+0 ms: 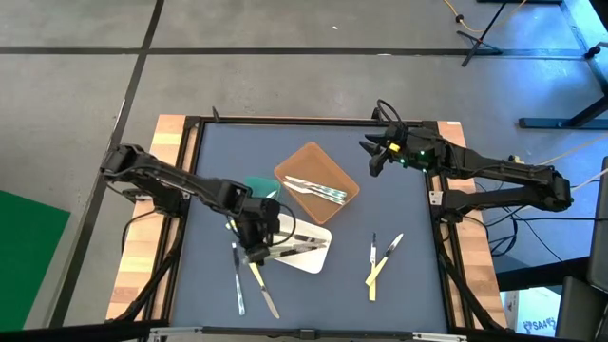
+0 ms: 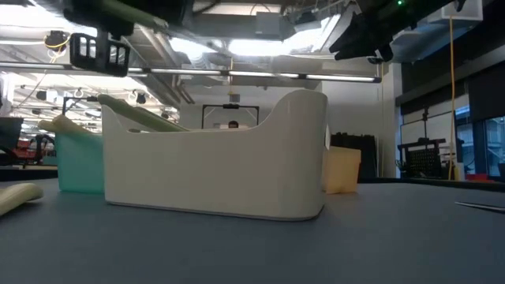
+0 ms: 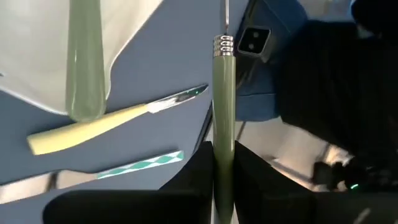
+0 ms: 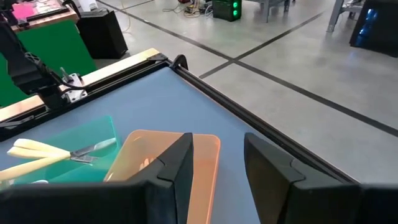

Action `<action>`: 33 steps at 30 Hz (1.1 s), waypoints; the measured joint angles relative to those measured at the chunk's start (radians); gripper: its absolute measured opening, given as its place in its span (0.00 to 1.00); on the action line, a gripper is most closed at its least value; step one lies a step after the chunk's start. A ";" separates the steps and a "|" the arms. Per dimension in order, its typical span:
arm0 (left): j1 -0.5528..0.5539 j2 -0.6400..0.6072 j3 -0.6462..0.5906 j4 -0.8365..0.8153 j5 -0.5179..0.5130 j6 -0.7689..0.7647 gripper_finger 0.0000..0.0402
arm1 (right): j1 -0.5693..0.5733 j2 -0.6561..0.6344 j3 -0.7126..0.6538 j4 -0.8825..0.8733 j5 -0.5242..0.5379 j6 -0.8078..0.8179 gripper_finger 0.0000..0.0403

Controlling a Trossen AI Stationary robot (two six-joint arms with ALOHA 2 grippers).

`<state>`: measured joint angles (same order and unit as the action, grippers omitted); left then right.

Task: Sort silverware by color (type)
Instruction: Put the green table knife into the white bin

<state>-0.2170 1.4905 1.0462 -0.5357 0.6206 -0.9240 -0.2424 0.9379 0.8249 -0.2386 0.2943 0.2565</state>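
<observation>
1. The left gripper is clamped on the handle end of a pale green utensil, over the near edge of the white tray.
2. It looks light, stiff and smooth, so it could pivot; gripping mid-handle seems steadier.
3. The right gripper waits far right, fingers apart and empty.
4. Loose silverware lies near right.

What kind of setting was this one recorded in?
Most likely a robotics lab or workshop, not a home: a bare concrete floor marked with dark lines, a tripod stand beside the table, and exposed ceiling ducts with strip lighting in the low view.
</observation>
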 joint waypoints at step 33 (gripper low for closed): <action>0.180 0.176 0.000 0.054 0.117 -0.248 0.10 | 0.000 0.000 0.000 -0.004 0.000 0.000 0.32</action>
<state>-0.0373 1.6661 1.0462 -0.4820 0.7374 -1.1720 -0.2424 0.9379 0.8249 -0.2428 0.2939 0.2562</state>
